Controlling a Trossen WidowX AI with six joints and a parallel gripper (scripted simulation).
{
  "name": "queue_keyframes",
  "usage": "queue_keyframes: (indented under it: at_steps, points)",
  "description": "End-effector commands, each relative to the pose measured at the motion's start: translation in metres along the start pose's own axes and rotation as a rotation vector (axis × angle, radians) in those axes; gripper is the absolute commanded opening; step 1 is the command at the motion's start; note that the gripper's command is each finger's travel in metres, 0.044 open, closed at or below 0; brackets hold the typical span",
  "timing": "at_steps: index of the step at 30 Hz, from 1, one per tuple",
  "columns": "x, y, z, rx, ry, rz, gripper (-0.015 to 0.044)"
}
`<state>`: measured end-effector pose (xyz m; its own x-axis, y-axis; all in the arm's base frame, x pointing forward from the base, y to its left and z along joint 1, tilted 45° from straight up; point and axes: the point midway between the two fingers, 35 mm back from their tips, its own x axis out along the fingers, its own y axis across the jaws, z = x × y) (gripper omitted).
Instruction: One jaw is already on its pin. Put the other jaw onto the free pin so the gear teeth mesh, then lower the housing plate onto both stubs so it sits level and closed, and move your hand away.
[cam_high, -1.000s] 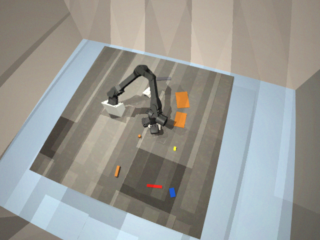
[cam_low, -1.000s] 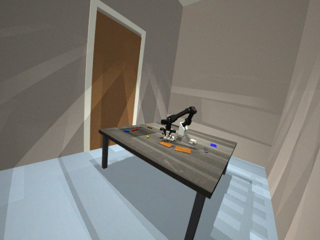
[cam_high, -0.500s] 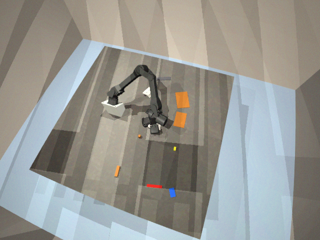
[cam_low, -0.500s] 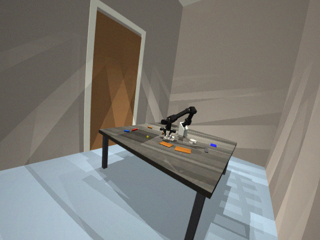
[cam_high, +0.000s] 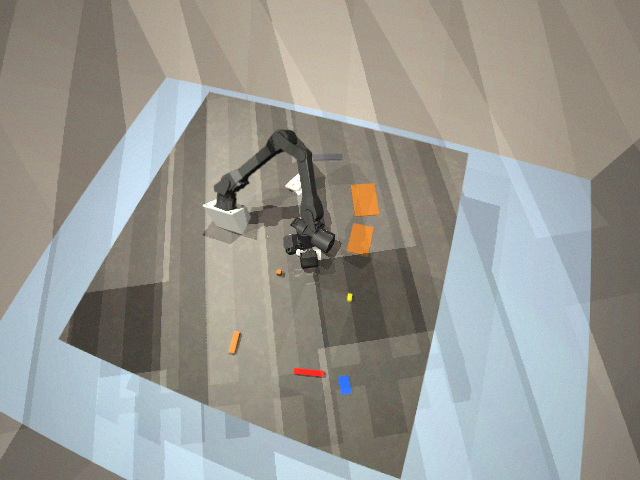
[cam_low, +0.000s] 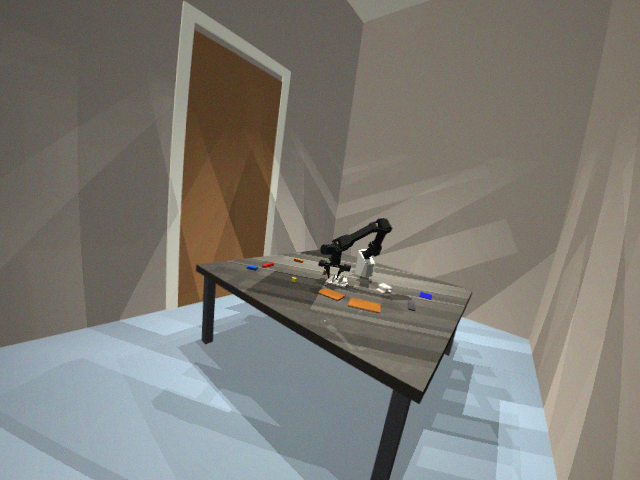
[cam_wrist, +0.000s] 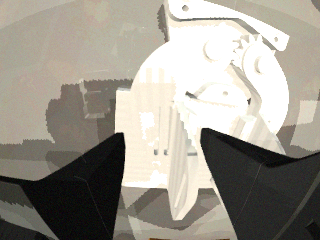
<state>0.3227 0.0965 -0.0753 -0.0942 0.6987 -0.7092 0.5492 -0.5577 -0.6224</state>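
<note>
My gripper (cam_low: 334, 274) (cam_wrist: 163, 137) is open over the white assembly (cam_low: 338, 282) (cam_wrist: 145, 105). A white upright jaw blade (cam_wrist: 181, 170) stands between the fingers, with a gap on each side. A toothed white jaw (cam_wrist: 259, 65) sits at the upper right of the round base, its curved arm running down. A round stub (cam_wrist: 217, 50) stands left of it, with teeth between them; whether they mesh is unclear in the glare. Another white piece (cam_high: 293, 184) (cam_low: 384, 287) lies apart, possibly the housing plate; its shape is too small to tell.
A white bar with two holes (cam_wrist: 227, 17) lies along the assembly's top edge. Two orange plates (cam_high: 364, 199) (cam_low: 364, 304) lie beside the arm. A small orange cube (cam_high: 279, 272), a yellow block (cam_high: 349, 297) (cam_low: 293, 279), a red bar (cam_high: 309, 372) and a blue block (cam_high: 344, 384) also lie around.
</note>
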Motion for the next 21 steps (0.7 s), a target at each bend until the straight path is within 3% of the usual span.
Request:
queue_keyframes:
  at_steps: [1, 7, 15, 18, 21]
  points:
    - [0.0, 0.0, 0.0, 0.0, 0.0, 0.0, 0.0224]
    - [-0.005, 0.0, 0.0, 0.0, 0.0, 0.001, 0.0224]
    - [-0.067, 0.0, 0.001, 0.0, -0.002, 0.002, 0.0224]
    - [-0.06, 0.001, 0.001, 0.008, 0.005, 0.003, 0.0224]
    - [-0.061, 0.001, 0.002, -0.014, -0.001, 0.009, 0.0303]
